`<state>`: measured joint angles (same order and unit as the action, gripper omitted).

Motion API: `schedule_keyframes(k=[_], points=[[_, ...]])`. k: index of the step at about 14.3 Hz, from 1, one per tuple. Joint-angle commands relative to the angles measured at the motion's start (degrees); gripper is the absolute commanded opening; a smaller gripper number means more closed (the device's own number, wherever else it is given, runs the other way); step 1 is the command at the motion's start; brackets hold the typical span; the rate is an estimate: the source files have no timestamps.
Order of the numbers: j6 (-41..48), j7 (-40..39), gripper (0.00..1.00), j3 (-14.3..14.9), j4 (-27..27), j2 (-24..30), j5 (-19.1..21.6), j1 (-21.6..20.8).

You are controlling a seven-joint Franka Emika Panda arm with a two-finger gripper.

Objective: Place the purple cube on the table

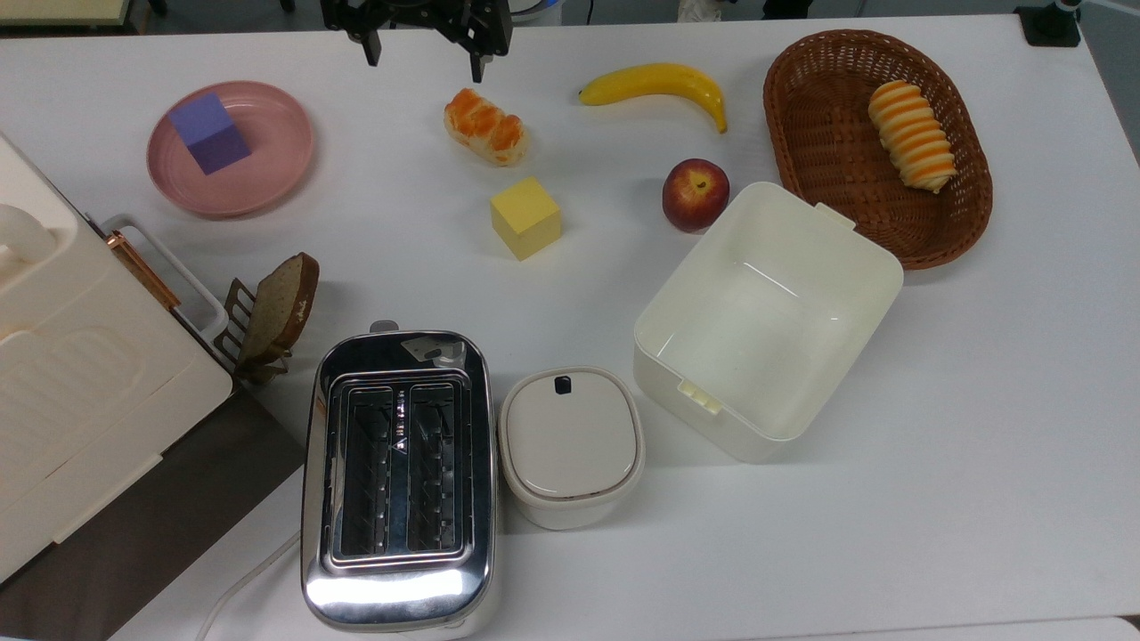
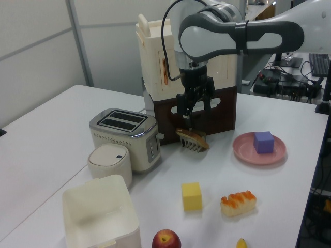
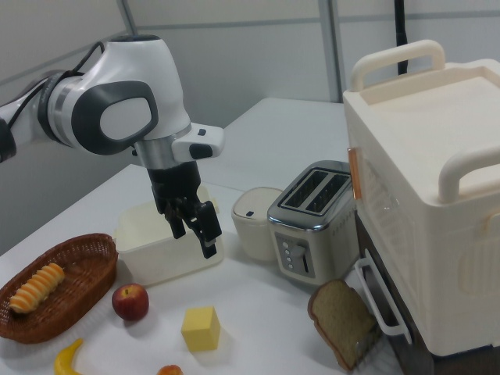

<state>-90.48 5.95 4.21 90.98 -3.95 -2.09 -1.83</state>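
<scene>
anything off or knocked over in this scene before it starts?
Nothing spilled or toppled. The one odd placement is the purple cube sitting on the pink plate among food items. A bread slice leans tilted in its small rack. The pincer hangs open above the table, holding nothing.

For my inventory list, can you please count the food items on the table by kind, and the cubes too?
Banana: 1
Apple: 1
Bread pieces: 3, glazed bun, striped roll in basket, slice in rack
Cubes: 2, purple cube, yellow cube
Total: 7
</scene>
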Motion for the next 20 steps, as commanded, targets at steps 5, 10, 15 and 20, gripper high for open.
schedule_keyframes(k=[5, 10, 15, 20], points=[[2.94, -26.39, 1.00, 10.01, 4.82, 1.40, -1.78, 1.21], [-5.38, -46.08, 1.00, 22.41, 13.23, 1.48, -3.78, 0.33], [-27.27, -57.77, 1.00, 31.63, 26.26, 1.22, -5.03, -0.71], [-35.97, -64.40, 1.00, 33.41, 31.62, -1.06, -6.26, -1.16]])
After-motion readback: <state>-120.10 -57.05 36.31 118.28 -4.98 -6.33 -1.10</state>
